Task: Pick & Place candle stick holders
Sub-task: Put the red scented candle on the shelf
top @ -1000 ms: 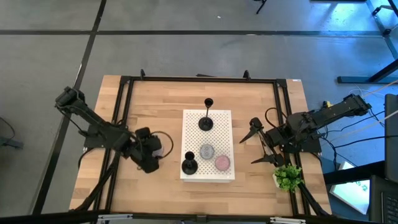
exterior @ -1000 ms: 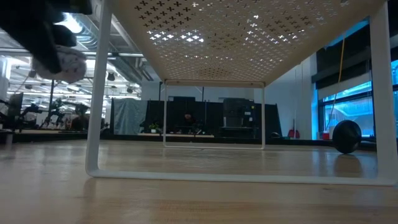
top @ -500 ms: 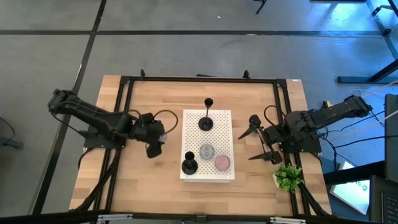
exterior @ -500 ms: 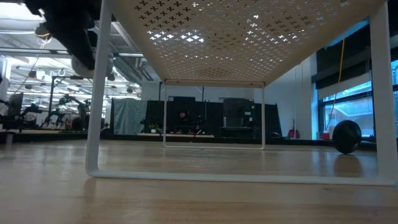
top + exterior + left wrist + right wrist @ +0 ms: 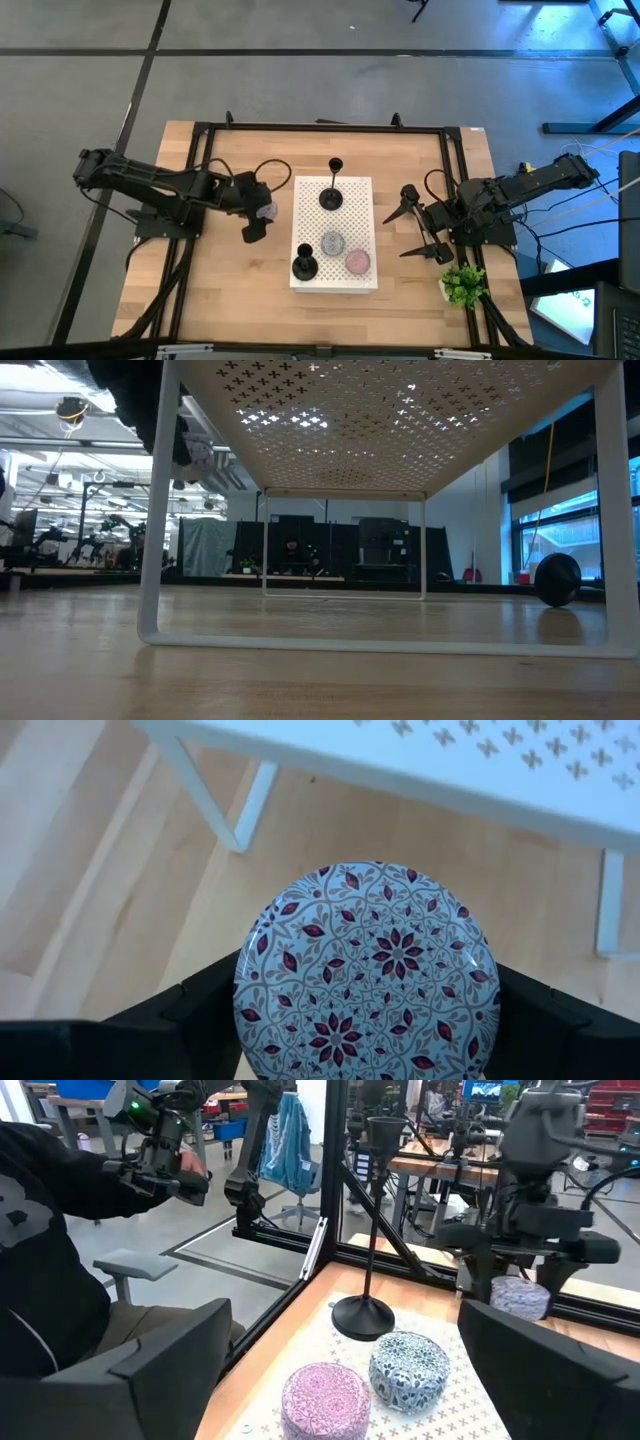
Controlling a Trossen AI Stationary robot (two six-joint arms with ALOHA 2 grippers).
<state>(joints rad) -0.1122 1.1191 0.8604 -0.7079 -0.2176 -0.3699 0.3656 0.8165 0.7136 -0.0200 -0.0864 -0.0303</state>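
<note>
Candle stick holders are being left untouched for now: a tall one [image 5: 333, 185] is standing at 12 o'clock on the white perforated stand [image 5: 362, 190], its stem tip leaning past the far edge in the overhead view, and another tall one [image 5: 304, 264] is sitting at 7 o'clock on the same stand; a third is not being seen in any view. Two round patterned tins, one grey-blue [image 5: 332, 242] and one pink [image 5: 357, 261], are sitting between the holders, toward 5 o'clock. A third tin with a red floral lid [image 5: 368, 972] is being clamped between the fingers of the left gripper [image 5: 258, 215], which is being held above the wooden table [image 5: 255, 300] just beside the stand's 9 o'clock edge; judged from that pose, the tin is being carried in for placement on the stand rather than a holder being picked. The right gripper [image 5: 417, 228] is being held with its fingers spread wide and nothing between them, at 3 o'clock off the stand, likely parked clear of the left arm's path. From the right wrist view a tall holder [image 5: 366, 1240] is standing upright just behind the two tins. A small green plant [image 5: 461, 284] is sitting at the table's 4 o'clock corner. A seated person's dark sleeve [image 5: 50, 1230] is showing beyond the table.
</note>
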